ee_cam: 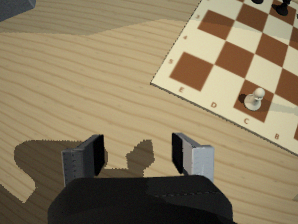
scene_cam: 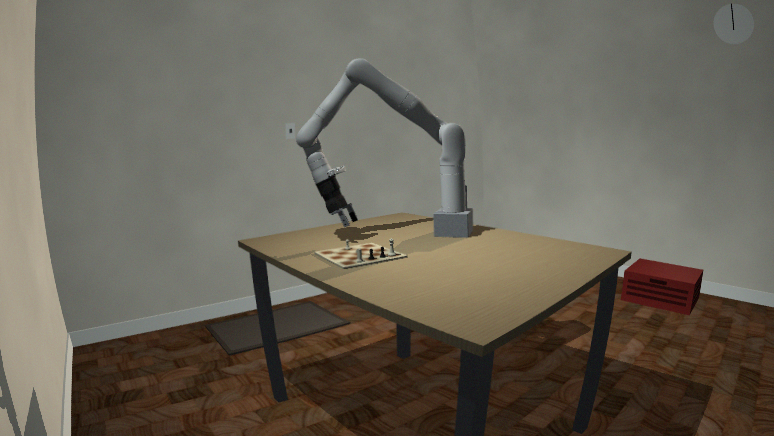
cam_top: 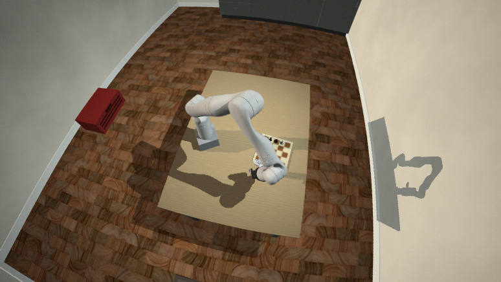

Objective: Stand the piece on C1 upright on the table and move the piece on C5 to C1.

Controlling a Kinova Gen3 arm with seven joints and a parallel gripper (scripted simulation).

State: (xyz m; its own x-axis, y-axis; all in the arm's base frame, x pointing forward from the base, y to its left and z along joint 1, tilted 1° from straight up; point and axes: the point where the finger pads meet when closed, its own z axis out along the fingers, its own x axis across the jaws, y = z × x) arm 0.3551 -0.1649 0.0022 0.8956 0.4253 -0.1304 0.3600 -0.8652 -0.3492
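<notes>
The claw (cam_top: 250, 172) (scene_cam: 349, 223) (ee_cam: 137, 148) is wide and holds nothing, above the desk (cam_top: 224, 167) (scene_cam: 460, 276) (ee_cam: 90, 75) at lower centre of the wrist frame. The black piece (cam_top: 276, 140) (scene_cam: 371, 254) (ee_cam: 282, 8) looks to be at the upper right; shift it first, gripping squarely, sparing its neighbours. The white pawn (scene_cam: 347, 245) (ee_cam: 254, 101) waits, right.

Around the room's edges

A red slatted box (cam_top: 98, 111) (scene_cam: 659, 287) stands on the wood-patterned floor (cam_top: 115, 196) (scene_cam: 346, 389); a dark mat (scene_cam: 278, 326) lies near the grey wall, which carries a round clock (scene_cam: 733, 23) and a small plate (scene_cam: 289, 131).
</notes>
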